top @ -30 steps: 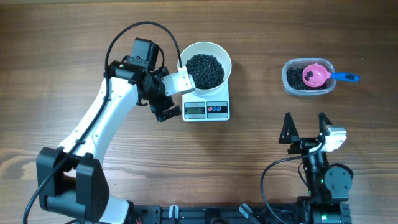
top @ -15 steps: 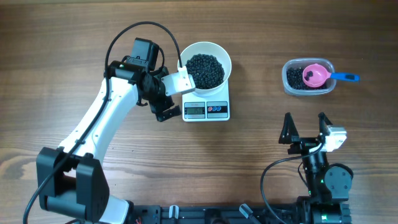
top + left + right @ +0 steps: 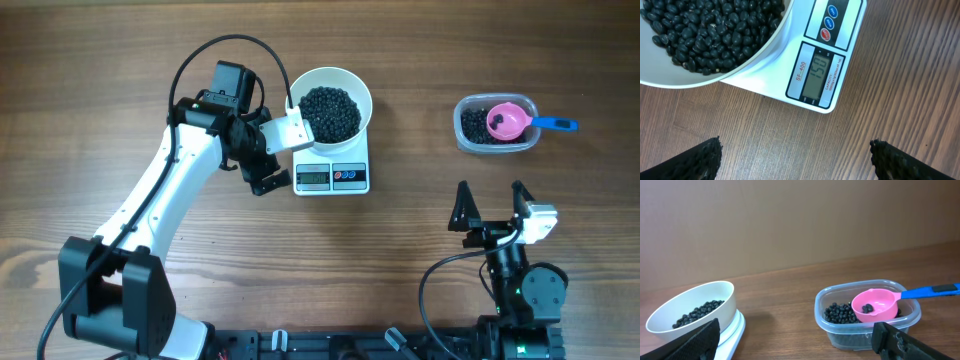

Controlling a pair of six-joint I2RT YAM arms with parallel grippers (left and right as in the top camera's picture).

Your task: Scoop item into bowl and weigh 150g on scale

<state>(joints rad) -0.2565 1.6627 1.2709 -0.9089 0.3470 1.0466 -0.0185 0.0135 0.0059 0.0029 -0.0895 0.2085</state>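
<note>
The white bowl [image 3: 361,93] stands on the white scale [image 3: 333,177], filled with a heap of black beans, the item [image 3: 330,112]. In the left wrist view the scale's display [image 3: 818,75] reads 150, and the bowl [image 3: 761,54] with the beans [image 3: 705,30] fills the upper left. My left gripper [image 3: 262,166] hovers just left of the scale, open [image 3: 796,152], with only bare wood between its fingers. My right gripper [image 3: 490,206] rests near the table's front right, open and holding nothing [image 3: 797,336]. It faces the clear plastic tub.
A clear plastic tub [image 3: 467,130] at the back right holds more beans [image 3: 840,313]. A pink scoop [image 3: 507,122] with a blue handle [image 3: 555,125] lies in it, a few beans in its cup [image 3: 874,305]. The left arm's black cable arches left of the bowl.
</note>
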